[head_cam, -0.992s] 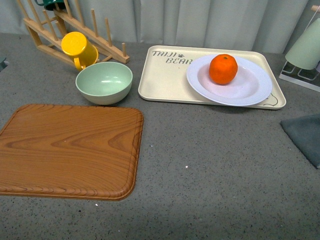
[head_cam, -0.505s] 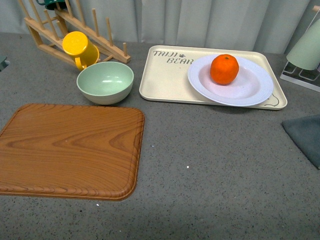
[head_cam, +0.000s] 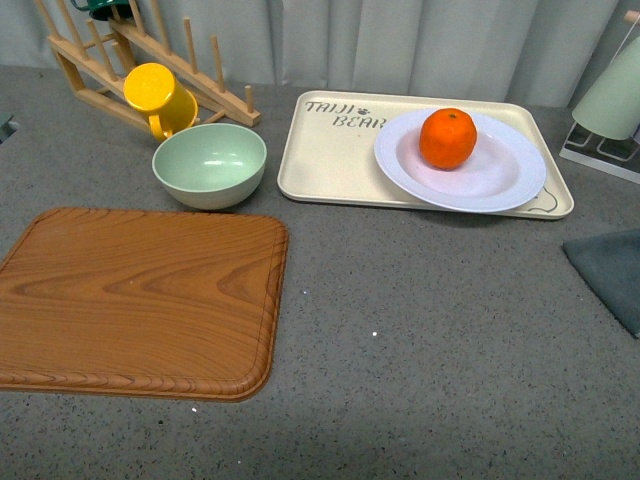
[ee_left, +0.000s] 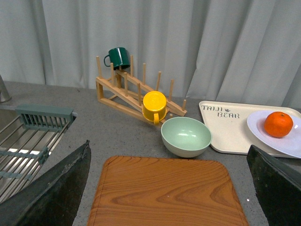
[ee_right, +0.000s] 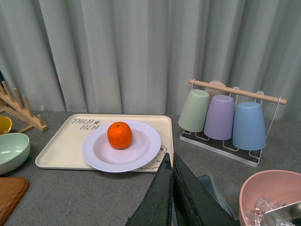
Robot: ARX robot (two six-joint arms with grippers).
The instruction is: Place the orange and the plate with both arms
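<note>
2 claws are hanging back from the table as we watch: our left claw [ee_left: 167,188] is spread wide, our right claw [ee_right: 172,193] is pinched closed on nothing. An orange [head_cam: 447,138] is sitting on the plate [head_cam: 510,175], itself resting on the cream tray [head_cam: 330,150].

Green bowl [head_cam: 209,164] sits beside wooden board [head_cam: 135,298].

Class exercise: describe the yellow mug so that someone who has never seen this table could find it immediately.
Start at the wooden peg rack at the table's far left. The yellow mug hangs on its lower end, just behind the pale green bowl. It is the only yellow item; the rack's other mug is dark green.
</note>
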